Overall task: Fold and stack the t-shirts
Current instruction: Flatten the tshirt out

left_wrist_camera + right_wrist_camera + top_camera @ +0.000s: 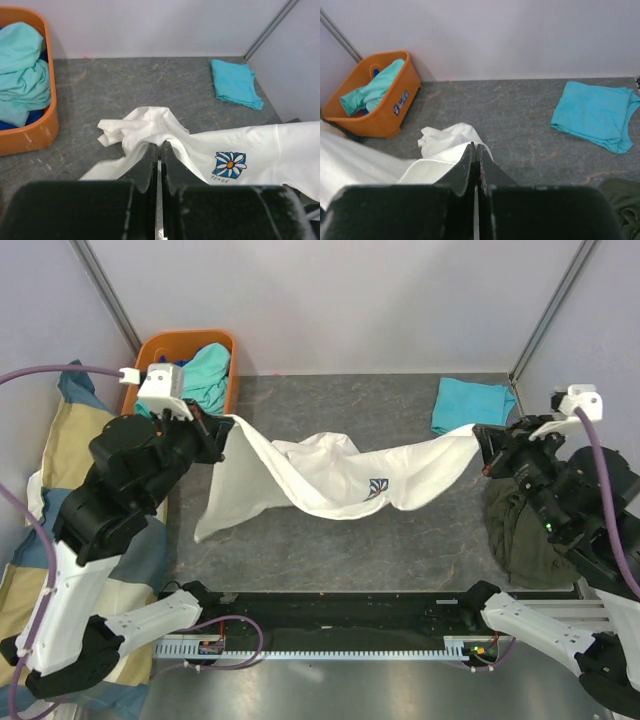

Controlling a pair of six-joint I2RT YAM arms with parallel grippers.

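The left claw [213, 430] is pinched shut on one end of the cream-white t-shirt [330, 480]. The right claw [482, 448] is pinched shut on the other end. The shirt hangs between them and sags in the middle, with its blue flower [377, 488] showing. A loose part droops to the grey table [330, 550] below the left claw.

A dark green cloth [520, 525] lies in a heap just beside the right arm. The big checked pillow [60, 450] lies under the left arm.

Farther back on the right, a turquoise t-shirt [470, 403] lies folded flat, close to the right claw. In the far left corner sits an orange basket [190, 338]. A mint-green t-shirt [207, 370] and a bit of a blue t-shirt [36, 116] are inside it.
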